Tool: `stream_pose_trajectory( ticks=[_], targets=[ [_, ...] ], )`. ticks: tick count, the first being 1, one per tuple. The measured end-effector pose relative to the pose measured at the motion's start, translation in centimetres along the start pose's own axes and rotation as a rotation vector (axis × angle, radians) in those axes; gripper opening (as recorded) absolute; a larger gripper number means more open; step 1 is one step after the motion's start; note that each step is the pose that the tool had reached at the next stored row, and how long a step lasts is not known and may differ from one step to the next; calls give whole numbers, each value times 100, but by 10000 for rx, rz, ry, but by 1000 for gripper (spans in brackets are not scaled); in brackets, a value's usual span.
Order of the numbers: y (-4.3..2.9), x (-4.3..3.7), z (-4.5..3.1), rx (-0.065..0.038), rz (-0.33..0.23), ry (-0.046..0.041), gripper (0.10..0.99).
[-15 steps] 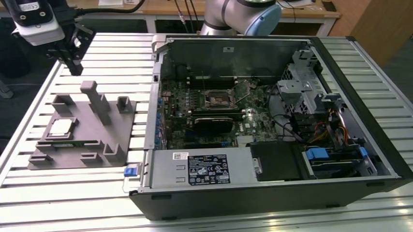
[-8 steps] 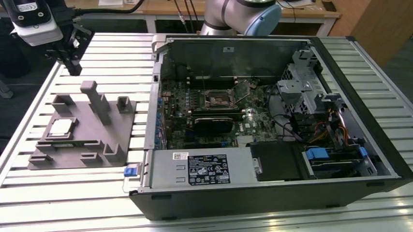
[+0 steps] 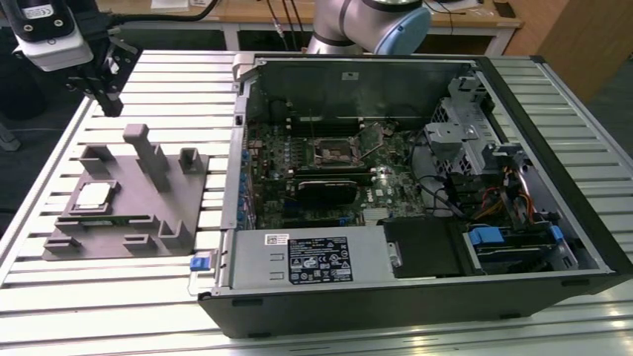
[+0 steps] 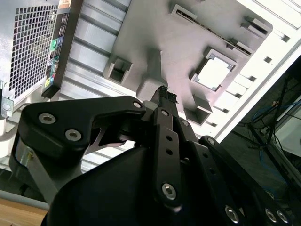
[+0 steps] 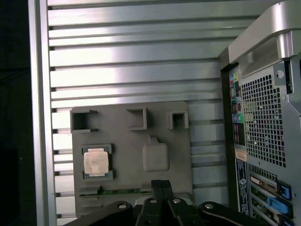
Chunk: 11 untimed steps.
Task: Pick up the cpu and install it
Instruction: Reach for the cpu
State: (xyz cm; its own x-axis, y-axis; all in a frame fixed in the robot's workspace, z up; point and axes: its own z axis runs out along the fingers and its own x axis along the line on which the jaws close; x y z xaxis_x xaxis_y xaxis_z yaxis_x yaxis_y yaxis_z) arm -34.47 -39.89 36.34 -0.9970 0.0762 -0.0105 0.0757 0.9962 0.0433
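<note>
Hand: the hand point(image 3: 107, 110) hangs over the far corner of the surface, at the exterior view's left, above and beyond the grey fixture and touching nothing.
Hand state: clenched and empty. In both wrist views the two black fingers point(image 5: 157, 188) lie pressed side by side, tips point(image 4: 163, 90) together, with nothing between them.
Cpu: the cpu point(image 3: 94, 195) lies flat, silvery top up, in a square pocket of the grey fixture point(image 3: 148, 222), well apart from the hand. It shows in both wrist views too point(image 4: 214, 74) point(image 5: 97, 162).
Fixture: a grey plastic plate with upright posts and open slots. It rests on the slatted metal surface point(image 3: 129, 297), just beside the computer case.
Computer case: the computer case point(image 3: 554, 245) lies on its side with the panel off and the board exposed.
Socket: the black square socket point(image 3: 331, 150) sits near the middle of the board with no chip in it.
Power supply: a long grey box point(image 3: 296, 256) with a white label, along the near edge of the case.
</note>
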Motion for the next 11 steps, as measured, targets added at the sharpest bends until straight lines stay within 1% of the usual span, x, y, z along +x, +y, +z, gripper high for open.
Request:
stream_pose_trajectory(
  ticks=[11],
  targets=[
    [-3,35,9,0,0,9,106]
  ],
)
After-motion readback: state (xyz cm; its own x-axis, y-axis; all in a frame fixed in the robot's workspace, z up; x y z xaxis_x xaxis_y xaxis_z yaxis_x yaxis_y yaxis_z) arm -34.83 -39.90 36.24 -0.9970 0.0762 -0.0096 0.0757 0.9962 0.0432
